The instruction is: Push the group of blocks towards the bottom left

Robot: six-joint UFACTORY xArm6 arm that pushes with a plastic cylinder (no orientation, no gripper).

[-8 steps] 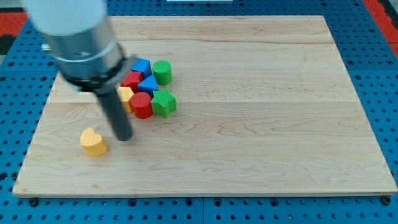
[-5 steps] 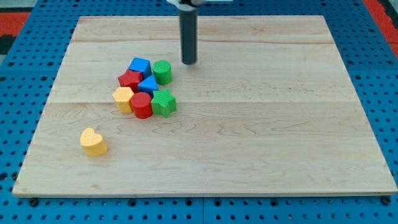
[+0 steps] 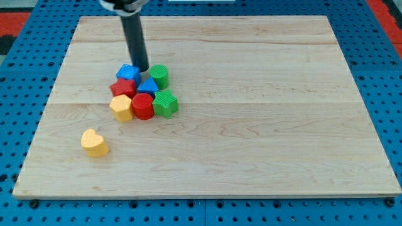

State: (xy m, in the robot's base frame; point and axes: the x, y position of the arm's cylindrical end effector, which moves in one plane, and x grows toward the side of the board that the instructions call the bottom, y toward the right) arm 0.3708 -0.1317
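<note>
The rod's tip [image 3: 142, 69] touches the top of the pile between the blue cube [image 3: 127, 73] and green cylinder [image 3: 159, 76], so pushing could split them apart.

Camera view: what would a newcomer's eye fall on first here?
A tight cluster of coloured blocks in the board's upper-left part: blue cube, red block, blue triangular block, green cylinder, green block, red cylinder, yellow block. My tip touches its top edge. A yellow heart lies apart, lower left.
</note>
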